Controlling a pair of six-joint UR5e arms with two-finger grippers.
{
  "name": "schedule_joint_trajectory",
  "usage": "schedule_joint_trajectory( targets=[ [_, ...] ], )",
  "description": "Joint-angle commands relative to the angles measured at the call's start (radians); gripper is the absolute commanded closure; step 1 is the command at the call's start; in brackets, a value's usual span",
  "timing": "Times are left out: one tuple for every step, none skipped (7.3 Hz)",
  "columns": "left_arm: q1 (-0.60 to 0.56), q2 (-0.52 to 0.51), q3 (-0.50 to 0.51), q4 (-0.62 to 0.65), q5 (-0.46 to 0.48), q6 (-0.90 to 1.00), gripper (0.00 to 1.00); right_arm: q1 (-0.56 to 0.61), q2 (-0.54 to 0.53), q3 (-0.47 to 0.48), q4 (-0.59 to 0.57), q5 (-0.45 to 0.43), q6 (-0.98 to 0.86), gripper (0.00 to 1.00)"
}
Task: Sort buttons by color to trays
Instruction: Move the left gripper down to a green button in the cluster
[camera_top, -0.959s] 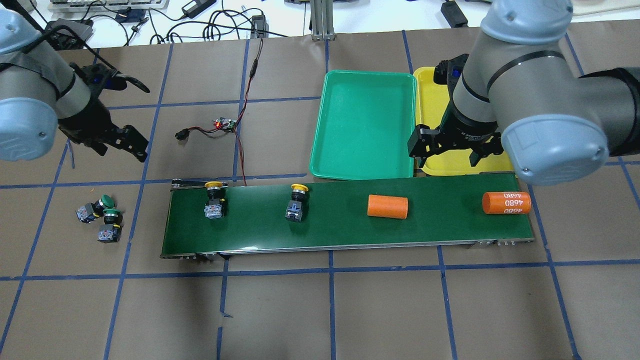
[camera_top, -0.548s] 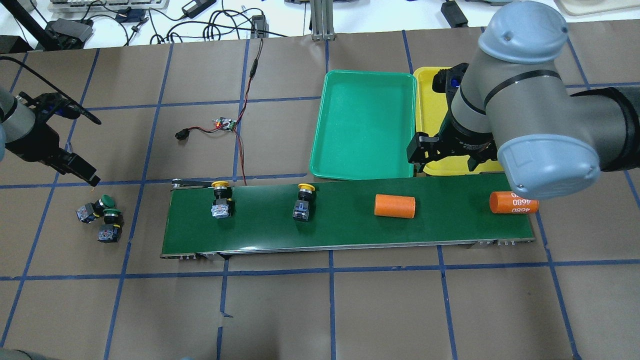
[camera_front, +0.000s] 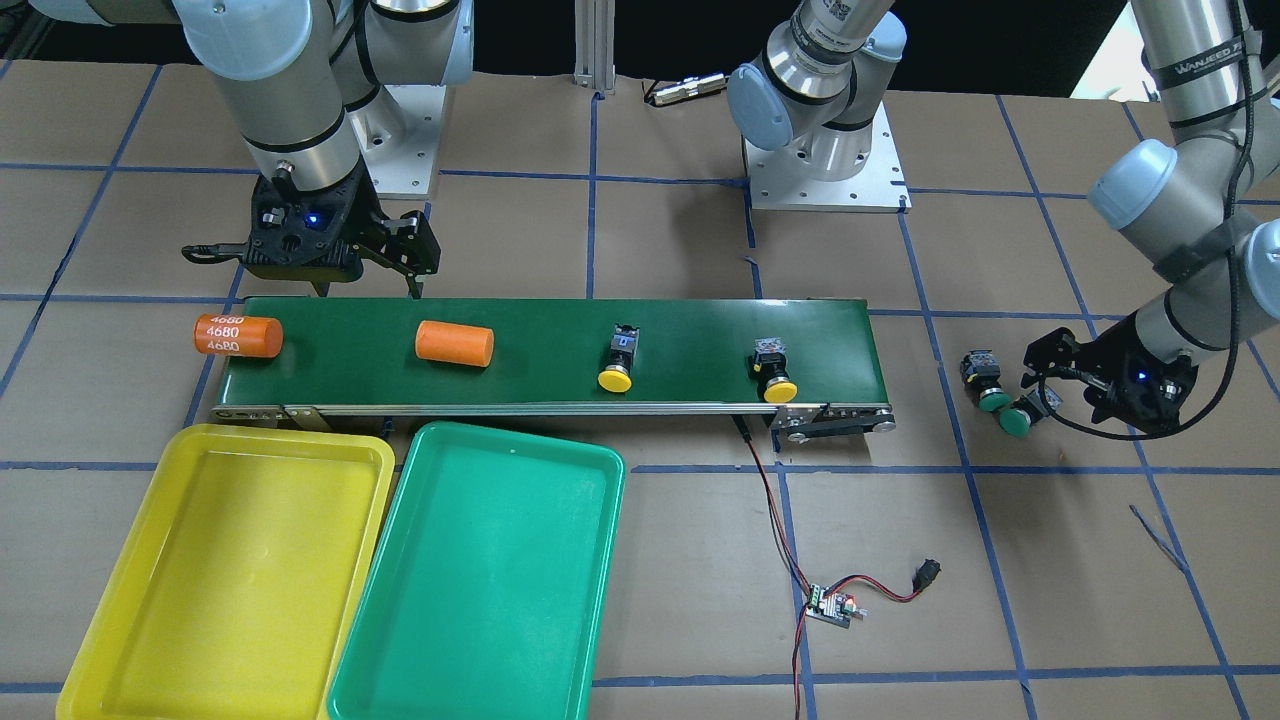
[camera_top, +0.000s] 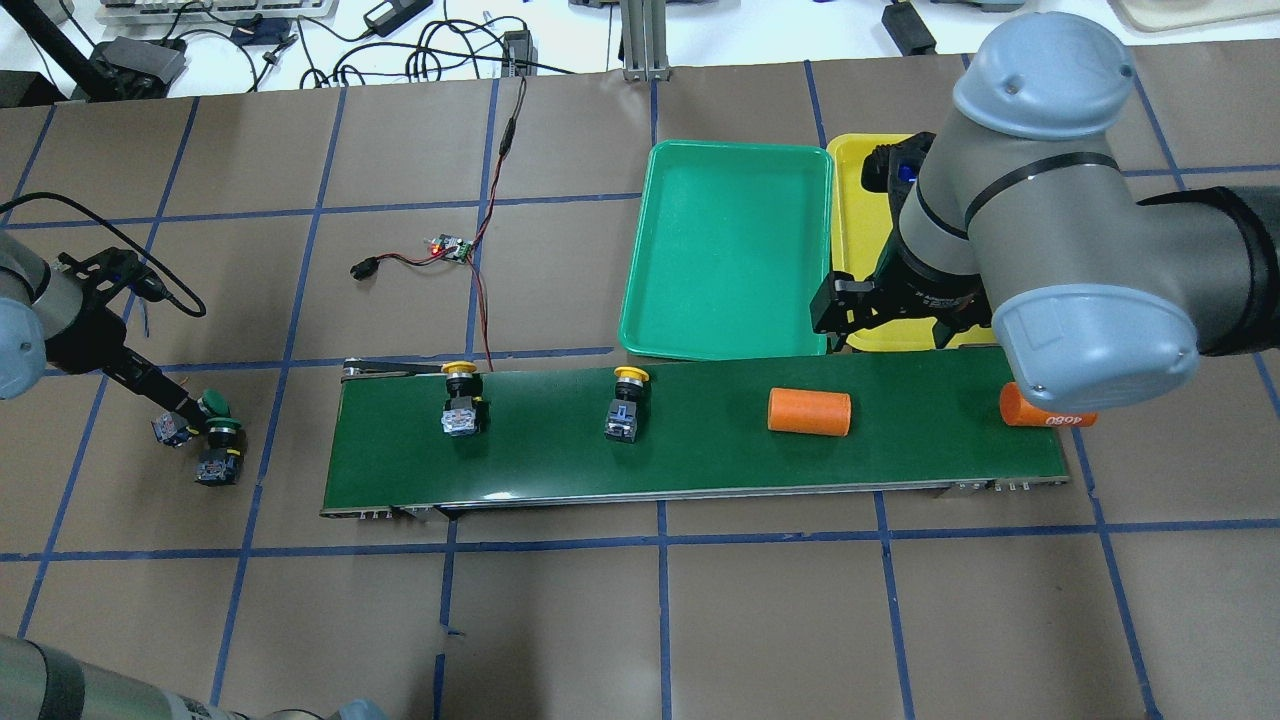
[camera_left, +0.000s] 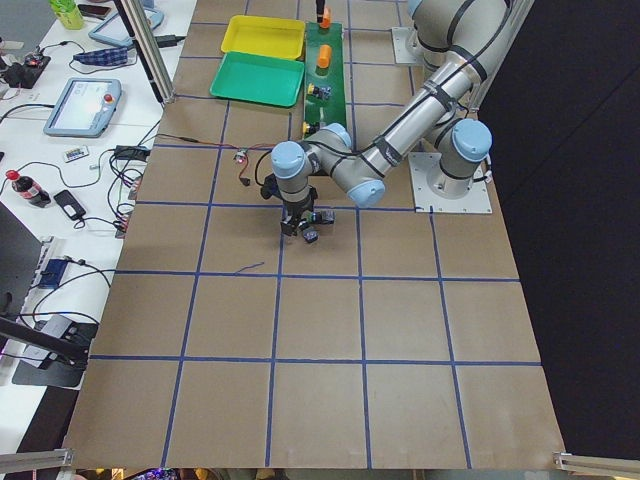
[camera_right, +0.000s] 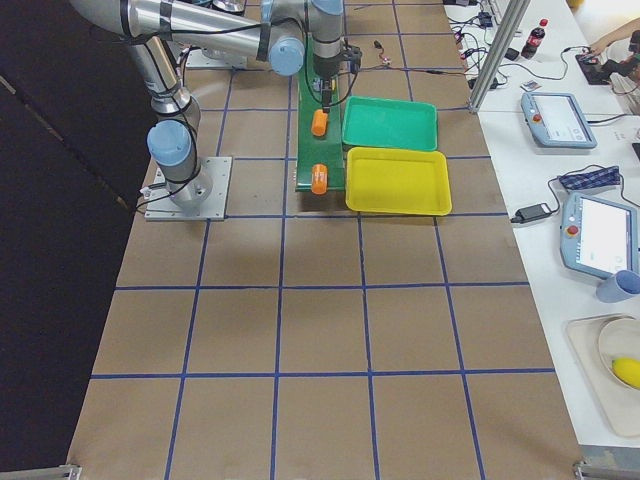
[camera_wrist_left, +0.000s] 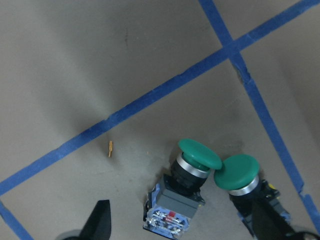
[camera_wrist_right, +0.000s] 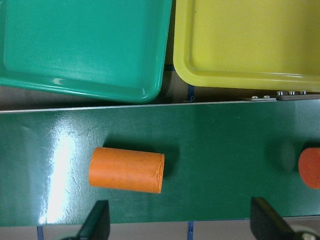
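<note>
Over at the left end, the left gripper (camera_wrist_left: 182, 217) is down low over the table (camera_top: 560, 620). The overhead view shows only one dark finger reaching in, so its spread can't be read there. The wrist camera settles it: the fingers (camera_wrist_left: 100, 220) stand wide apart with nothing held. The first green button (camera_wrist_left: 199, 154) and the second green button (camera_wrist_left: 236, 172) lie on their sides in the gap between them, caps meeting. The second one's body is partly covered by a finger and cut off by the frame's edge.

Next comes the conveyor belt (camera_top: 700, 450). On it lie the first yellow button (camera_top: 458, 405) and the second yellow button (camera_top: 625, 405), apart from each other, caps pointing toward the trays' side. Further along is a plain orange cylinder (camera_top: 810, 412).

The numbered orange cylinder (camera_front: 238, 335) is half hidden under the right arm's elbow from overhead. The front camera shows it whole, overhanging the belt's end.

The green tray (camera_front: 480, 580) and the yellow tray (camera_front: 230, 570) sit side by side just past the belt. From overhead the arm covers most of the yellow one.

The right gripper (camera_wrist_right: 182, 222) hangs above the belt, spread wide and holding nothing. The plain cylinder lies below it, and the yellow buttons are well off to one side.
</note>
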Motion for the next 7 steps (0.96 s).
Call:
schedule_joint_trajectory(
  targets=[
    [0.011,-0.047,-0.005,0.014,0.0,0.037,0.0,0.002,0.011,0.014,-0.001,0.004,0.0,0.0],
    [0.02,-0.065,-0.005,0.014,0.0,0.056,0.0,0.002,0.013,0.017,-0.002,0.01,0.005,0.0],
    [0.025,-0.073,-0.003,0.014,0.0,0.06,0.05,0.001,0.015,0.017,-0.004,0.004,-0.002,0.0],
    [0.025,-0.072,-0.003,0.014,0.0,0.068,0.38,0.001,0.021,0.018,-0.004,0.006,-0.001,0.0],
    [0.025,-0.072,0.0,0.014,0.0,0.067,0.85,0.002,0.028,0.021,-0.02,0.007,-0.001,0.0],
    [0.025,-0.066,0.011,0.014,0.003,0.067,1.0,0.002,0.042,0.021,-0.04,0.003,-0.007,0.0],
    [0.025,-0.058,0.009,0.014,0.029,0.061,1.0,0.002,0.045,0.021,-0.045,0.013,-0.001,0.0]
  ],
)
